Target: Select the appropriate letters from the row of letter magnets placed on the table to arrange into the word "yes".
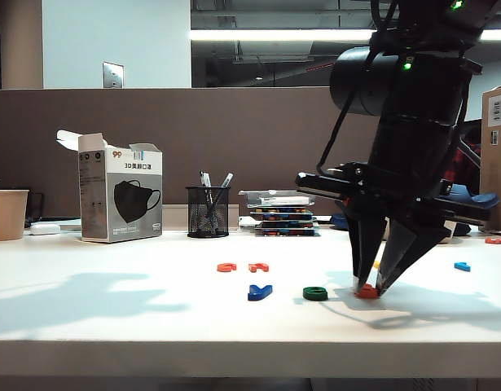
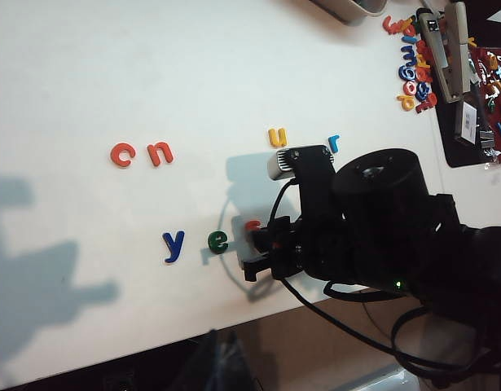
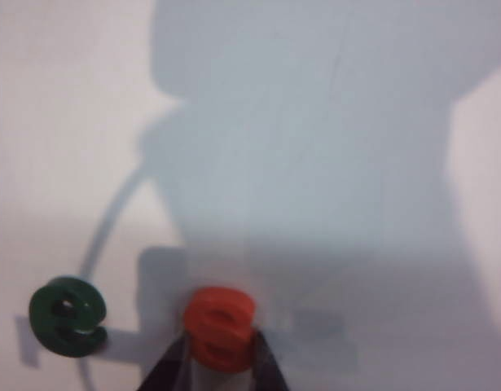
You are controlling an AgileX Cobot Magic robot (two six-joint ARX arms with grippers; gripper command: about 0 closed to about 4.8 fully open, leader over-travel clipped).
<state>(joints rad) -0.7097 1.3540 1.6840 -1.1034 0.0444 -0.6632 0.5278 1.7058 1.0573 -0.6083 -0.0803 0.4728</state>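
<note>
On the white table (image 1: 112,309), near its front edge, lie a dark blue "y" (image 1: 259,292) (image 2: 174,245) and a green "e" (image 1: 314,293) (image 2: 220,241) side by side. Right beside the "e" is the red "s" (image 1: 366,291) (image 3: 220,326), down at the tabletop with my right gripper (image 1: 371,285) (image 3: 220,362) shut on it from above. My left gripper (image 2: 221,358) is only a dark shape beyond the table's front edge, away from the letters; its jaws are not readable. It does not show in the exterior view.
Behind the three letters lie an orange-red "c" (image 2: 122,154) and "n" (image 2: 159,151), a yellow "u" (image 2: 278,136) and a light-blue "r" (image 2: 334,143). At the back stand a paper cup (image 1: 7,213), a mask box (image 1: 120,195), a mesh pen holder (image 1: 208,210) and stacked letter trays (image 1: 283,213).
</note>
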